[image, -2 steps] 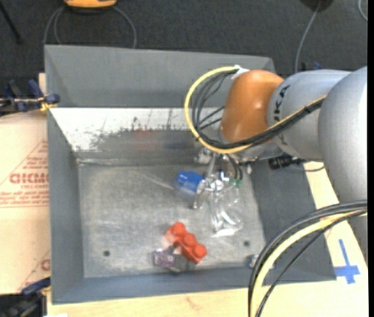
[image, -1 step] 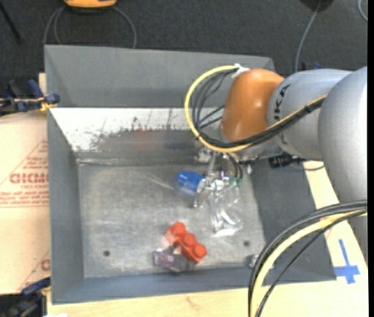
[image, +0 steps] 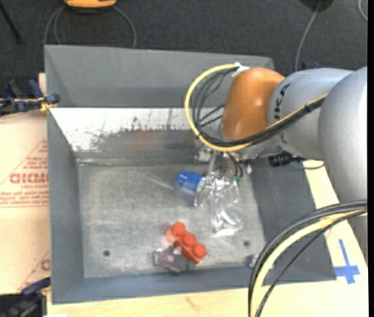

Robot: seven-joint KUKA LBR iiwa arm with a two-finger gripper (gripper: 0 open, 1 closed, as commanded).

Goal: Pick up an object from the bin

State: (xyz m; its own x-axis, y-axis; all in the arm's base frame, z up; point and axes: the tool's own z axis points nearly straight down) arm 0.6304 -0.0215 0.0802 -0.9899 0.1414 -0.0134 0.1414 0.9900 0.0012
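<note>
— In the back half of the grey bin [image: 107, 210], right of centre: the gripper [image: 218, 183] sits low, just beside a small blue cylinder [image: 187, 183].
— Is it gripping it?
— Cannot tell. Nothing shows whether the gripper is spread or pressed together (the arm's orange cover [image: 249, 104] and looping cables [image: 196, 121] crowd above it). The blue cylinder lies on its side at the gripper's edge, on the view's left.
— And the rest?
— A crumpled clear plastic piece [image: 226, 218] lies just in front of the gripper. A red block [image: 187, 242] rests against a dark scrap [image: 167, 259] near the front wall, well apart.
</note>
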